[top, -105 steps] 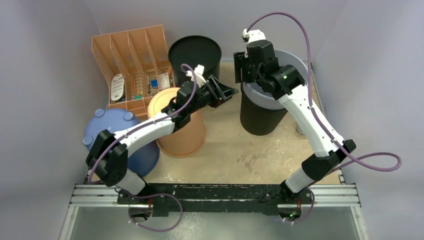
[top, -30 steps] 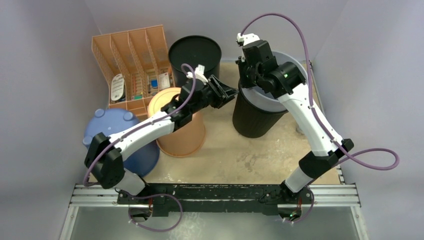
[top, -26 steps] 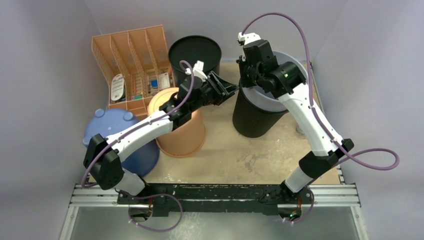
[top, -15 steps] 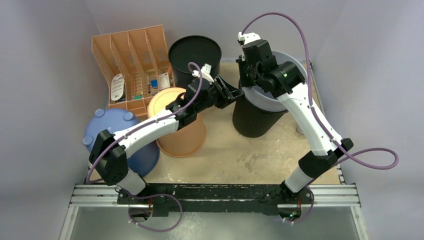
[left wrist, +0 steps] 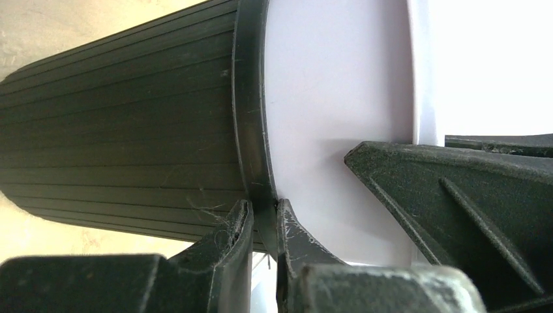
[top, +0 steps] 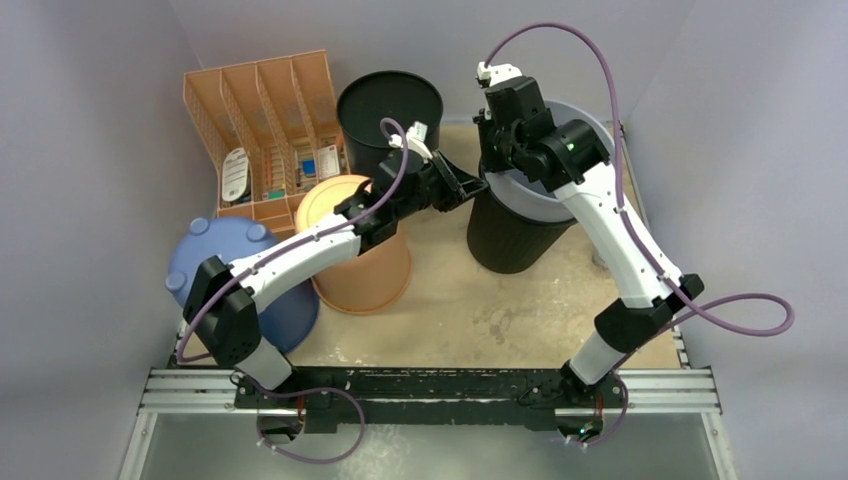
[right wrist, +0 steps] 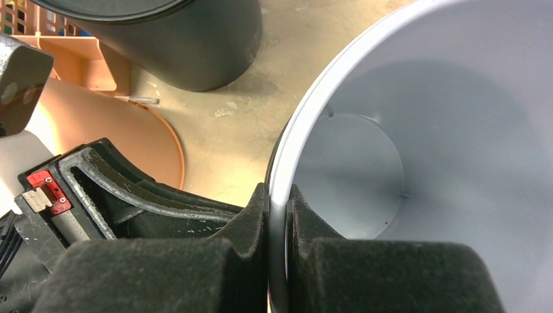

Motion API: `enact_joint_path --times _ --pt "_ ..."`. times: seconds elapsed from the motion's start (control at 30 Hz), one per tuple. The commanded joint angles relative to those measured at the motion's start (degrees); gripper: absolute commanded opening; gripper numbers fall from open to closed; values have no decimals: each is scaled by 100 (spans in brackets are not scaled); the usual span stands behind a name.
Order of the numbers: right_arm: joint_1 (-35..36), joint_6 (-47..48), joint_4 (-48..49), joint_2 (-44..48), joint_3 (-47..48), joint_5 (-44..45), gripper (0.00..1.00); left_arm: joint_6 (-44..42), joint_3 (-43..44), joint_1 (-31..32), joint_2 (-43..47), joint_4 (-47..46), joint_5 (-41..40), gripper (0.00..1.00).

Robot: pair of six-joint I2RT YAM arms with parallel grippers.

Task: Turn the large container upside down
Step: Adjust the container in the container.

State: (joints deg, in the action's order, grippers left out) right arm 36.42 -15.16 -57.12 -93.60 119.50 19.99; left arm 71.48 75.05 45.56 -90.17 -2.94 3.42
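The left gripper [left wrist: 263, 205] was clamped on the rim of the large container [top: 510, 235], one finger [left wrist: 231, 241] against the ribbed black outer wall and the other against the pale grey inside, with only the thickness of the lip between them. The right gripper [right wrist: 277, 192] pinched the pale inner rim a little farther round, on its far-left part, its jaws drawn nearly together with the thin edge between them. The two grippers sat just beside each other, the left arm reaching in from the left and the right arm arching over from the right. The container rested on the far right part of the table [top: 470, 310], mouth up and apparently leaning a little. To its left stood a black bin [top: 390, 105] at the far edge, and nearer, under the left forearm, an orange bin [top: 365, 265]. Beyond that were an orange divided organiser [top: 265, 110] at the far left and a blue tub [top: 225, 255] lying bottom-up at the near left. Three and a half seconds earlier the left gripper had hung wide open over the gap between the orange bin and the container, touching neither. A second before this moment it was still open and short of the rim, and since then it had moved right and closed. The right gripper had closed on the pale rim earlier, and the container's base had shifted slightly left.
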Motion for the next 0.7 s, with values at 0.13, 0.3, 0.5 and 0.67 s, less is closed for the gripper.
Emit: enact_joint_path --times 0.13,0.3,0.5,0.67 --pt "365 127 88 -314 1290 -26 0 245 196 16 -354 368 305 0" --pt "653 318 -436 -638 2235 492 0 298 325 -25 -473 646 315 0" --pt "717 512 93 -152 1844 495 0 79 579 -119 -507 1443 -146 0" --pt "726 549 813 266 1428 198 0 190 437 -135 -591 1369 -96 0"
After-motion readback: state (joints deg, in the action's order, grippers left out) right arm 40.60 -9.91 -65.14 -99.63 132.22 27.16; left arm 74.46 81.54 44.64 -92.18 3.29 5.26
